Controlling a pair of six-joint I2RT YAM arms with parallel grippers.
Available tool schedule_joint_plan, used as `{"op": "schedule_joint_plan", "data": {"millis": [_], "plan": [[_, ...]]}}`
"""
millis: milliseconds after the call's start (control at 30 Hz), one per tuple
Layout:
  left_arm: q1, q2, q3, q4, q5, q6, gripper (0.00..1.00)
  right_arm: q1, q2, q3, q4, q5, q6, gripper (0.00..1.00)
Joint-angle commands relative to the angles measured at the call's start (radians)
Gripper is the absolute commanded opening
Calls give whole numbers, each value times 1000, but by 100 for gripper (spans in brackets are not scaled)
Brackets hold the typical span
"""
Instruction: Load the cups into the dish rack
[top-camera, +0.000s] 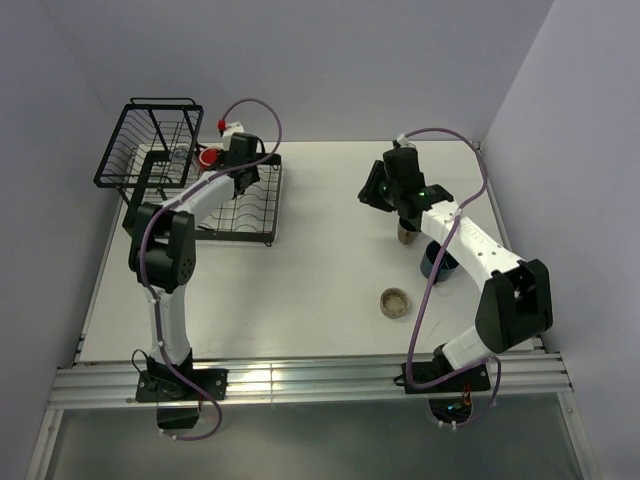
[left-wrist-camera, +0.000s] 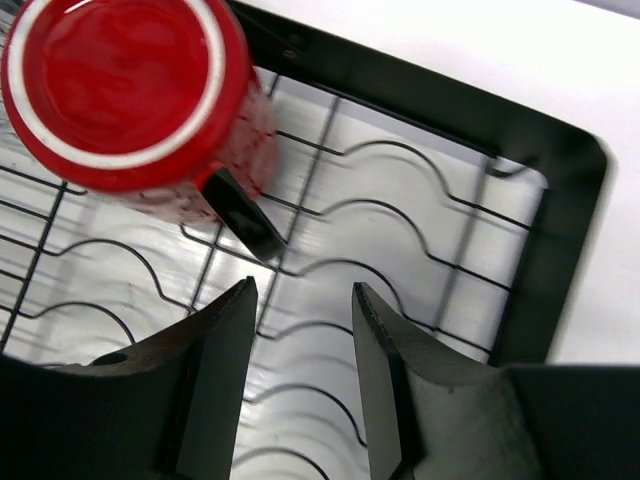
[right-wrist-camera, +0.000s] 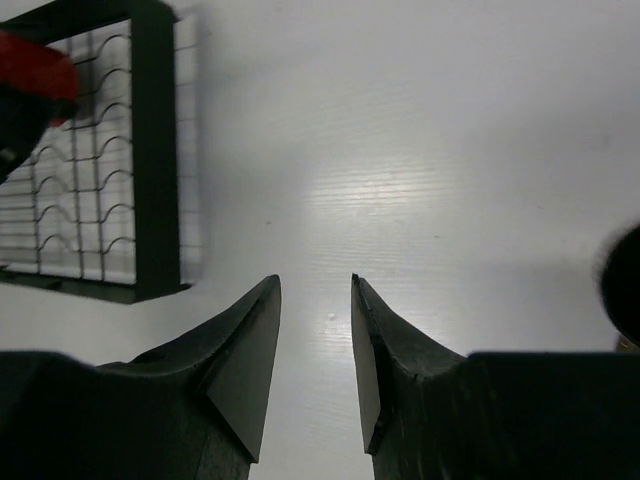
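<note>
Dish rack (top-camera: 272, 195): table's 10 o'clock; red mug (left-wrist-camera: 130, 90) on tray wires, clear glass (top-camera: 178, 155) in basket.
Left gripper (left-wrist-camera: 300, 290): spread, empty; mug at 11 o'clock.
Right gripper (right-wrist-camera: 315, 282): spread, empty.
Table (top-camera: 300, 290): beige cup (top-camera: 394, 301), blue mug (top-camera: 440, 264).

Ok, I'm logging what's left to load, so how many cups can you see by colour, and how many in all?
red mug: 1
dark blue mug: 1
tan cup: 1
low beige cup: 1
clear glass: 1
Total: 5
</note>
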Motion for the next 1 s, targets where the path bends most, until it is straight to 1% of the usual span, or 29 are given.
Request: {"op": "schedule_joint_plan", "data": {"millis": [0,33,67,133,200,300,433,500,633,967], "plan": [[-48,-117,-17,24,-16,2,50,-8,-56,56,-107,192,-12,43],[-65,-135,-23,16,-24,-2,52,-10,-62,43,-124,235,-7,43],[-73,-144,-26,16,-26,-7,52,-11,-70,43,-132,235,-4,44],[-91,-172,-40,7,-26,-16,56,-17,-90,24,-150,278,-2,48],[-116,-187,-45,-22,-18,-36,57,-24,-92,21,-172,319,-1,50],[-159,-233,-74,-37,-6,-62,59,-45,-84,21,-216,359,4,50],[-220,-281,-125,-27,19,-87,61,-89,-72,-5,-219,347,5,50],[-232,-304,-145,-19,46,-94,62,-103,-46,-3,-222,352,2,51],[-263,-330,-152,-28,54,-95,62,-122,-9,3,-230,361,-1,51],[-271,-361,-178,-31,60,-96,63,-134,82,7,-221,330,-18,51]]}}
